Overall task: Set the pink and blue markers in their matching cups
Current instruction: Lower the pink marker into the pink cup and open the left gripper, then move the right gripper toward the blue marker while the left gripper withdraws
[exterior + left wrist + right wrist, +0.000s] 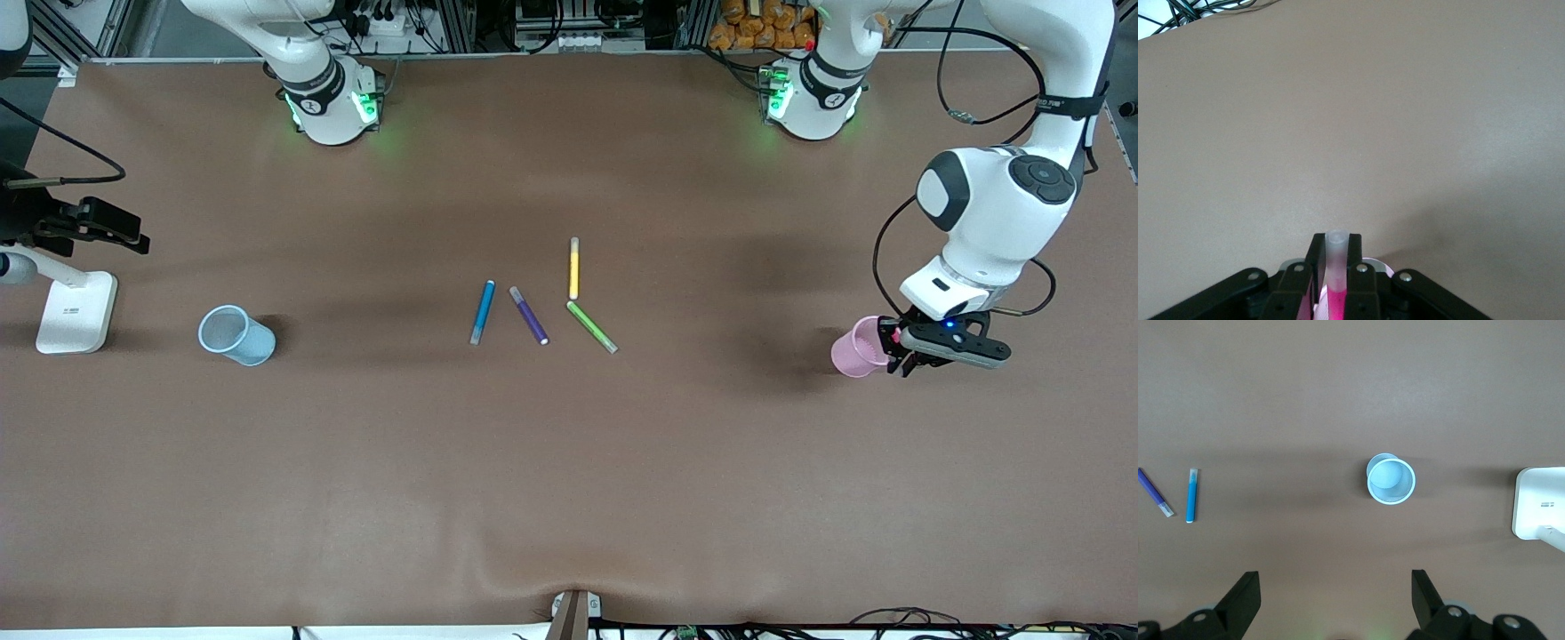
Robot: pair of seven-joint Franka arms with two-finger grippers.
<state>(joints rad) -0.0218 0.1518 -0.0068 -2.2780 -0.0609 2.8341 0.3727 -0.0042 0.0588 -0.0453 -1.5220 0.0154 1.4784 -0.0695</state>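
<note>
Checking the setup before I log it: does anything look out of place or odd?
Nothing stands out. The blue cup and pink cup stand upright, the left gripper holds the pink marker over the pink cup, and the blue marker lies flat.

Four markers lie in a loose cluster at the middle of the surface (pixel 569 498): the blue marker (pixel 482 312) toward the right arm's end, the purple marker (pixel 529 316) just beside it, then the green marker (pixel 592 327), with the yellow marker (pixel 574 268) farther from the front camera than the green one. The blue cup (pixel 236 335) stands well apart toward the right arm's end, near a white stand (pixel 76 311). The pink cup (pixel 857 348) stands toward the left arm's end, under the left gripper (pixel 896 352), which pinches the pink marker (pixel 1336 270) over it.
</note>
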